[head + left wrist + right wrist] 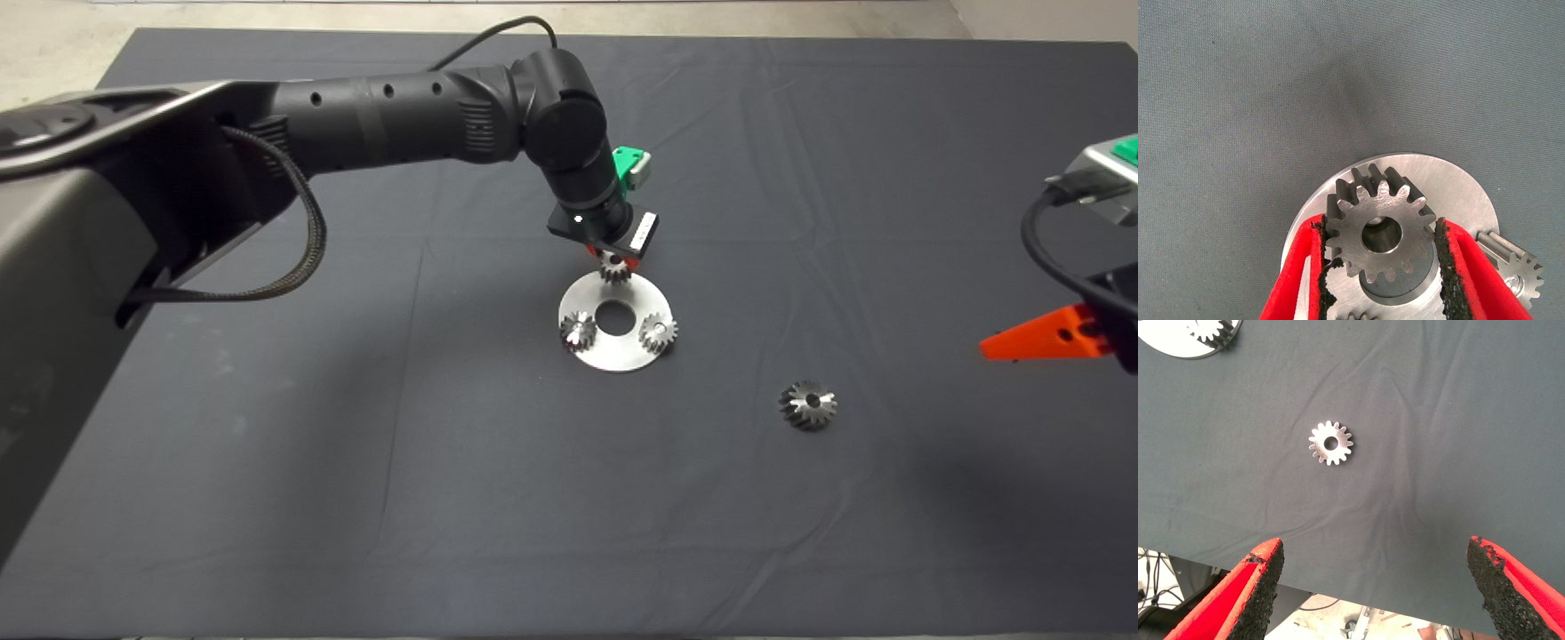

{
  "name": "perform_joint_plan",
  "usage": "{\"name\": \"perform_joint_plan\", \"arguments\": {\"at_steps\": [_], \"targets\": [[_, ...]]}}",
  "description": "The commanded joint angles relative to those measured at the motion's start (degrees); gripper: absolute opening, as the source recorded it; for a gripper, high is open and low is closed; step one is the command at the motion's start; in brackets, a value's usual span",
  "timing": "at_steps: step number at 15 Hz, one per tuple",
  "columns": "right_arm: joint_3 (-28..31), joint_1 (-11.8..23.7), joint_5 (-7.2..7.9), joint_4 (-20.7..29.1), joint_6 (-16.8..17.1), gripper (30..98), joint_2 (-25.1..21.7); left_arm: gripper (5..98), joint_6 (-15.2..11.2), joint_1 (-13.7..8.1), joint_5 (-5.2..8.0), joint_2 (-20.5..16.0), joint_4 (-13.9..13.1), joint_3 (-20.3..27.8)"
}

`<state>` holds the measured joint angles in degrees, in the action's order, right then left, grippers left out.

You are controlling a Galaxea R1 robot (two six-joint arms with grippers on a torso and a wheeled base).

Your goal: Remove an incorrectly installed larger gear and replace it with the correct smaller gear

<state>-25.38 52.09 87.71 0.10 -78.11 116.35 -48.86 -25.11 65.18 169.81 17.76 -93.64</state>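
The left claw (1381, 267) is clamped on the smaller gear (1379, 230) at the top edge of the round plate (613, 354), mid-frame. The larger gear (808, 405) lies on the bench (356, 462) to the lower right. The right claw (1375, 593) waits at the right edge, fingers apart. If bore and peg misalign, the gear could seat tilted or slip.

In the head view the left arm's wrist hides most of the left gripper (614, 260) and the far side of the smaller gear (614, 269) it clamps. The right gripper (1049, 340) is cut off at the edge, one red finger showing.

In the left wrist view a second small gear (1521, 267) is cut off by the edge.
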Motion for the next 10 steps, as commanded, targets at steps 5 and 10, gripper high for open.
{"name": "perform_joint_plan", "arguments": {"at_steps": [5,10], "targets": [[0.3,1.3,3.34,1.7,-0.5,72.9,0.0,35.1,-0.2,-1.3,-1.11,0.3,-0.4,0.6],[0.3,1.3,3.34,1.7,-0.5,72.9,-0.5,41.1,-0.4,-1.3,-1.11,0.3,-0.6,0.8]]}}
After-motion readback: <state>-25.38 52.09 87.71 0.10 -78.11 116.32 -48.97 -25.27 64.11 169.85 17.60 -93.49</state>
